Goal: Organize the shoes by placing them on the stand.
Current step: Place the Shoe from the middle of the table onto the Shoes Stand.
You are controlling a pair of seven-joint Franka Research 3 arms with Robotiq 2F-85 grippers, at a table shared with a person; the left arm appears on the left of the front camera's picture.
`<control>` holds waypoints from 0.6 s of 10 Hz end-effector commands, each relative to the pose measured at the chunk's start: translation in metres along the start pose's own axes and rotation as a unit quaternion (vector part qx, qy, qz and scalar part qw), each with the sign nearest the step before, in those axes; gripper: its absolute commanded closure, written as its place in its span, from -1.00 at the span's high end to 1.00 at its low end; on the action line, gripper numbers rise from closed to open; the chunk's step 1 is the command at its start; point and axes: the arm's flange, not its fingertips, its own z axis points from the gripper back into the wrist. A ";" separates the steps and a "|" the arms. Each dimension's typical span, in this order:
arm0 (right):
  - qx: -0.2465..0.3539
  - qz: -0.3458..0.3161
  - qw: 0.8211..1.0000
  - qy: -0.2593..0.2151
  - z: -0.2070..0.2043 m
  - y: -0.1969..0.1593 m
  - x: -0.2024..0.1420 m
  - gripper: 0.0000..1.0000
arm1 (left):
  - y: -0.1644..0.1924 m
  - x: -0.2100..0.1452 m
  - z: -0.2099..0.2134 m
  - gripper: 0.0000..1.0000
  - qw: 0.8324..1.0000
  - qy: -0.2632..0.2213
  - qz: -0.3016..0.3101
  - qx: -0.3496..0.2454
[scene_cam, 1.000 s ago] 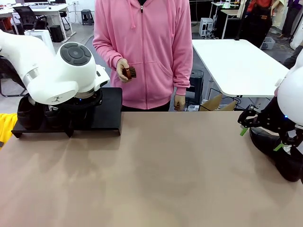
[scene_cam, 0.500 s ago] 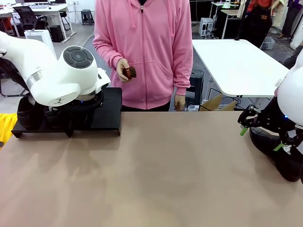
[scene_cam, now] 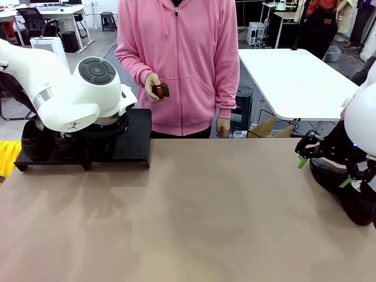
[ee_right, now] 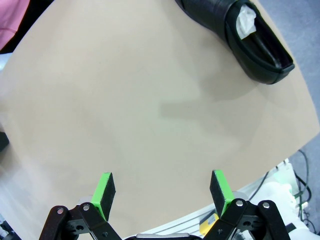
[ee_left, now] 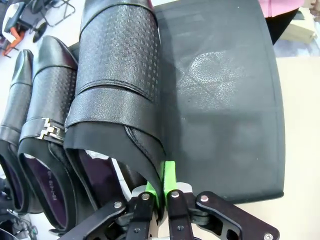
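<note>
- Left gripper (ee_left: 162,187): green pads pinched nearly together on the thin heel-end wall of the held shoe (ee_left: 117,75). The grip is at the rim, likely so that the sole can sit flat.
- Held shoe: lies lengthwise on the stand (ee_left: 225,100), close against two neighbouring shoes (ee_left: 47,100) that fill the stand's outer end. Whether its sole rests fully on the platform is hard to tell from this angle.
- Stand: at the far left corner of the table (scene_cam: 188,205). The platform beside the held shoe is bare, with room judged enough for one more.
- Right gripper (ee_right: 162,192): jaws wide and holding nothing, hanging over bare table near the right edge.
- Fourth shoe (ee_right: 235,40): on its sole near the table's right edge, with pale stuffing in its opening; not yet on the stand.
- Views: the left wrist view gives the pinch and the row of three shoes. In the front view the left arm's wrist covers these. That view adds the person's hand (scene_cam: 154,87) holding a brush (scene_cam: 160,90) beyond the far edge, and the right gripper high above the table, off to the side of the fourth shoe.
</note>
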 end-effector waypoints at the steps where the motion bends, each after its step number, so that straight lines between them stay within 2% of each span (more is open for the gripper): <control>1: 0.008 0.010 1.000 0.003 0.000 0.000 0.001 1.00 | 0.001 0.005 -0.004 -0.59 1.000 0.002 0.003 -0.002; 2: 0.008 0.010 1.000 0.003 0.000 0.000 0.001 1.00 | 0.001 0.005 -0.004 -0.49 1.000 0.003 0.006 0.000; 6: 0.008 0.010 1.000 0.003 0.000 0.000 0.001 1.00 | 0.009 0.006 0.010 -0.49 0.999 0.003 0.048 -0.001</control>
